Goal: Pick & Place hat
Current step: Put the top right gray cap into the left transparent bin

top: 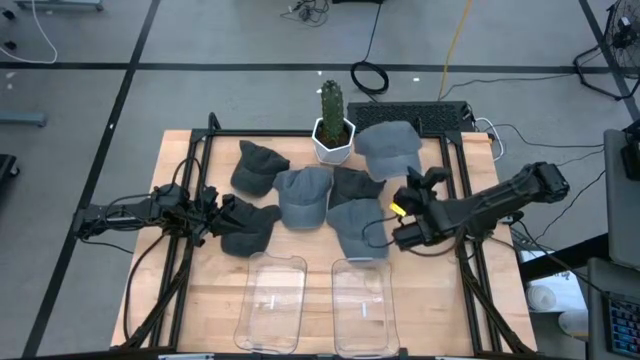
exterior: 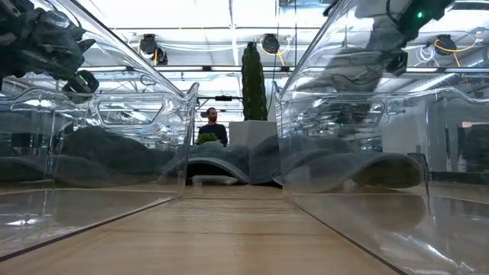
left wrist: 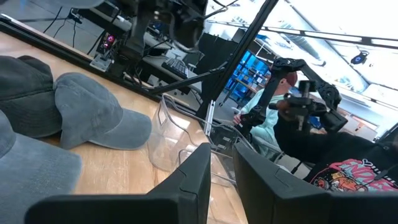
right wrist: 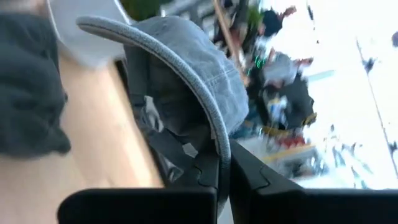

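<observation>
Several caps lie in a cluster mid-table: dark ones (top: 258, 168) (top: 245, 228), grey-blue ones (top: 303, 195) (top: 357, 228), and a light grey cap (top: 388, 148) by the far right corner. My right gripper (top: 408, 190) (right wrist: 225, 155) is at that light grey cap's brim, shut on it. My left gripper (top: 212, 212) (left wrist: 222, 171) hovers at the left side of the cluster, beside the dark cap, its fingers a narrow gap apart with nothing between them. Two clear bins (top: 270, 300) (top: 362, 305) stand at the near edge. My right gripper pinches the light grey cap's brim at its curved front edge (right wrist: 219, 134) between the two fingers, which lie across that edge. The brim arches up away from the fingers, with the crown (right wrist: 186, 68) beyond it and the back strap showing underneath.
A cactus in a white pot (top: 333, 128) stands at the far edge, just left of the held cap. A dark pad (top: 440, 115) lies behind it. Black frame rails (top: 190, 160) (top: 465, 170) run along both table sides. People sit beyond the table (left wrist: 292, 118).
</observation>
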Robot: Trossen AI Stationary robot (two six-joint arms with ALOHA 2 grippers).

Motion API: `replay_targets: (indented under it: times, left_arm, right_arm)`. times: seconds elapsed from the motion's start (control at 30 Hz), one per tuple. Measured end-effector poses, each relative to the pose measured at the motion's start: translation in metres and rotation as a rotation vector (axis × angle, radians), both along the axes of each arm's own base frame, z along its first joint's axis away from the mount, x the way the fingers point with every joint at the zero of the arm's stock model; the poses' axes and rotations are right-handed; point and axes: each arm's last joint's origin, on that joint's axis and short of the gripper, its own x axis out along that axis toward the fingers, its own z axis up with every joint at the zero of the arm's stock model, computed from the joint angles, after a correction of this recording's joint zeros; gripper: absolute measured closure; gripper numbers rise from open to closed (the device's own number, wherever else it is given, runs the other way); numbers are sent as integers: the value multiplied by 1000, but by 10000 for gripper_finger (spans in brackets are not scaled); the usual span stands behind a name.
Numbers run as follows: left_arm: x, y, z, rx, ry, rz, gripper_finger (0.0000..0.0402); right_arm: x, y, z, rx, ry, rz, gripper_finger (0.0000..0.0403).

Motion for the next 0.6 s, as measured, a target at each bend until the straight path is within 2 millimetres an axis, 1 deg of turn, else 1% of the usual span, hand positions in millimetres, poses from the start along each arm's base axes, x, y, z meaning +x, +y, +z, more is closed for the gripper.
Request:
replay_targets:
  times: [0.1,0.27,0.33,0.43,0.53,0.6]
  left_arm:
    - [0,0,0,0,0,0,325]
    - [0,0,0,0,0,0,325]
    - [0,0,0,0,0,0,325]
    - [0,0,0,0,0,0,325]
    - [0,0,0,-5,1,0,325]
    - [0,0,2,-61,-2,-2,325]
  right_arm:
    - [6,12,1,-81,22,84,403]
    - [28,41,6,-217,3,174,403]
    - [35,53,11,-228,19,204,403]
    - [44,66,16,-212,-22,227,403]
    - [45,72,10,-213,-23,246,403]
    - [46,74,5,-219,-8,253,403]
